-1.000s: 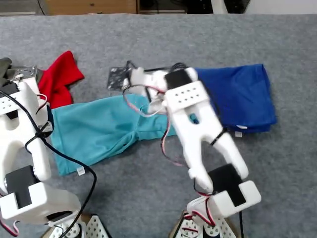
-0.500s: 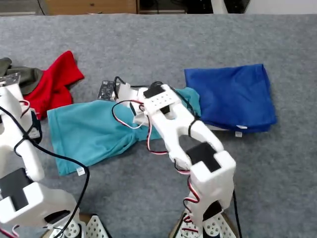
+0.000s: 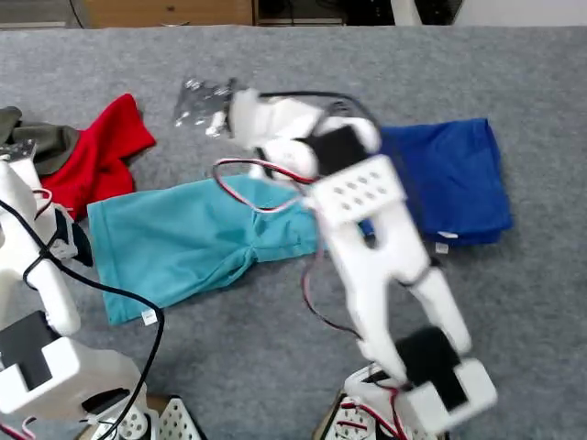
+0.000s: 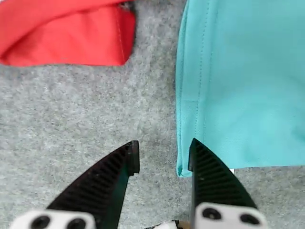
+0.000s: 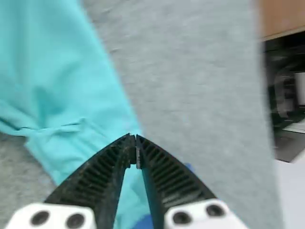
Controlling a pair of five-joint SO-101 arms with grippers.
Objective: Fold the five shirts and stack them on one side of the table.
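High view: teal shirt (image 3: 183,243) spread left of centre on table (image 3: 514,348); folded blue shirt (image 3: 454,174) toward right edge; red shirt (image 3: 101,151) near left edge.
Left wrist view: left gripper (image 4: 163,153) spread, beside teal shirt's hem.
Right wrist view: right gripper (image 5: 134,143) pressed together, empty, above teal shirt.

White plastic arms (image 3: 376,229), black motors (image 3: 424,352), red-and-black cables (image 3: 261,165), ribbed black fingers (image 4: 114,176).
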